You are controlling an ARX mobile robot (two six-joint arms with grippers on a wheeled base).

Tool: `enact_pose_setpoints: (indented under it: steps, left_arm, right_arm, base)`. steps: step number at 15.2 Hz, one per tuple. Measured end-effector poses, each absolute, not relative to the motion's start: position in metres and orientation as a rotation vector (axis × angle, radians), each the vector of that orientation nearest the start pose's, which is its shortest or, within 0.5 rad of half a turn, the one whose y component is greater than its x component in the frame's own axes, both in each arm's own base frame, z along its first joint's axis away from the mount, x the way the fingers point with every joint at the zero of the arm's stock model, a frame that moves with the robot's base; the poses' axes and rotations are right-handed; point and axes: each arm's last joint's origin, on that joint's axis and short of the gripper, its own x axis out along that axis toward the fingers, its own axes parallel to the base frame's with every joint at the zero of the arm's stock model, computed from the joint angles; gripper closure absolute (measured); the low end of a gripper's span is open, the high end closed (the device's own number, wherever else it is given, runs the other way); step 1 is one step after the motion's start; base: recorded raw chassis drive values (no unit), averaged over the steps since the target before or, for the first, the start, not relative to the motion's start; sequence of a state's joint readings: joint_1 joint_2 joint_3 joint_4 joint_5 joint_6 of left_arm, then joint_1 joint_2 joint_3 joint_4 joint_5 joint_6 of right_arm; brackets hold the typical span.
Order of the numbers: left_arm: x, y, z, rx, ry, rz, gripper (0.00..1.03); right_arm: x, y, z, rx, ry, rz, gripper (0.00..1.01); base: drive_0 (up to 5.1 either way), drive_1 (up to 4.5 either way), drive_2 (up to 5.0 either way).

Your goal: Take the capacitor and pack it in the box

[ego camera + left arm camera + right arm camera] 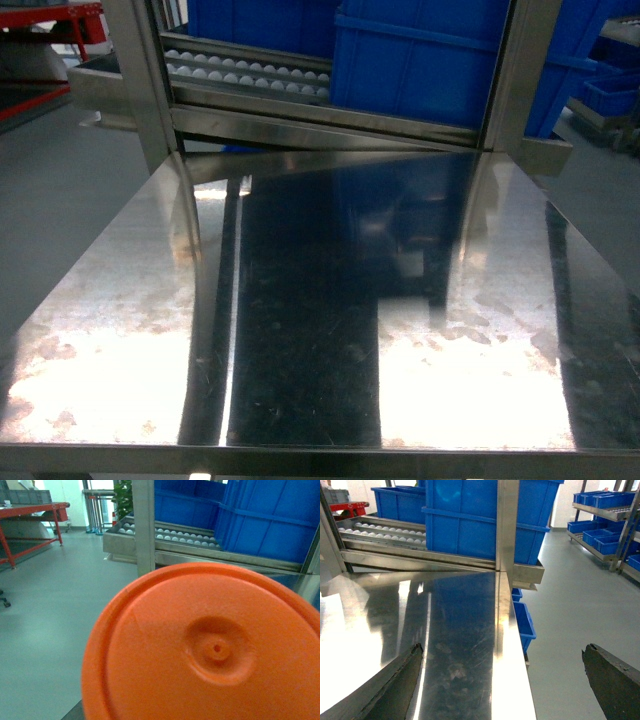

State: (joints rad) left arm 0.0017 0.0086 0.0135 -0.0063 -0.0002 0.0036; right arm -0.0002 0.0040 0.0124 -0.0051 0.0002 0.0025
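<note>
orange capacitor (pixel 210 650) fills our left wrist view end-on; left jaws hidden, state unclear. our right gripper (pixel 502 680) jaws wide apart over steel table (pixel 460 630). no writing legible.

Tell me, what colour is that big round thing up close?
Bright orange: the capacitor's round end, best seen in the left wrist view.

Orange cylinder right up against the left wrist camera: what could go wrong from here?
The capacitor blocks most of that view, so placing may be half blind. No tub shows on the table in any view, so the target could be missed. Glare on the steel table might confuse the head camera.
</note>
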Motion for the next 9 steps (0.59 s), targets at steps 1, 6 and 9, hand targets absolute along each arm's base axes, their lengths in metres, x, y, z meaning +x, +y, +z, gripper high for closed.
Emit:
enact_pose_setpoints:
  steps: [1,6,9]
  left_arm:
    - [0.0974,0.0002,0.1669,0.004,0.001,0.002,0.59]
    - [0.0974,0.0002,0.1671,0.003,-0.002,0.002,0.59]
    - [0.0974,0.0002,0.1671,0.004,-0.001,0.002,0.59]
  right_arm:
    - [0.0972,0.0,0.1669,0.003,-0.003,0.0,0.03]
    - [0.0972,0.0,0.1672,0.003,-0.006,0.0,0.03]
    - [0.0972,0.0,0.167,0.002,-0.004,0.0,0.03]
  base:
    - [0.0,0.0,0.0]
    - [0.0,0.0,0.0]
    - [0.0,0.0,0.0]
